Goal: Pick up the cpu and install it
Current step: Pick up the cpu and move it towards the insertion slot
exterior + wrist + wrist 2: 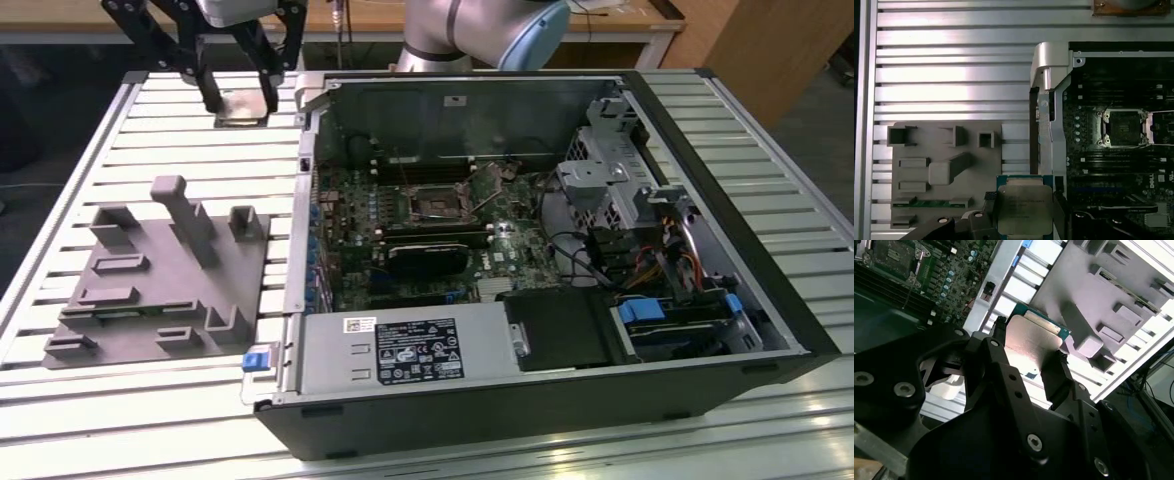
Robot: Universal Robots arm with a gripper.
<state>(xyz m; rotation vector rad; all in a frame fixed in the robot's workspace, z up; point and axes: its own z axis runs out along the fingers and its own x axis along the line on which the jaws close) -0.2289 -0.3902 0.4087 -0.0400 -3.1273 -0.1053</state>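
One step of the two looks done. In the exterior view the gripper (243, 98) has its two black fingers (211, 92) closed on the cpu (246, 110), one finger at each side edge. It is over the slatted desk (200, 140), just beside the far corner of the open computer case (747, 300), on the exterior view's left of it. The socket (437, 203) inside the computer case shows no cpu in it and is well apart from the gripper, so I judge the installing is all left to do.

In the second wrist view the cpu (1034, 335) sits flat between the fingers (994, 350), its green edge reaching beyond them toward the grey fixture plate (1114, 315).

In the first wrist view the cpu (1023, 207) is clamped likewise, silvery plate toward the camera. The socket (1124, 129) is well apart from it and the fixture plate (944, 150) lies on the desk beside the computer case.
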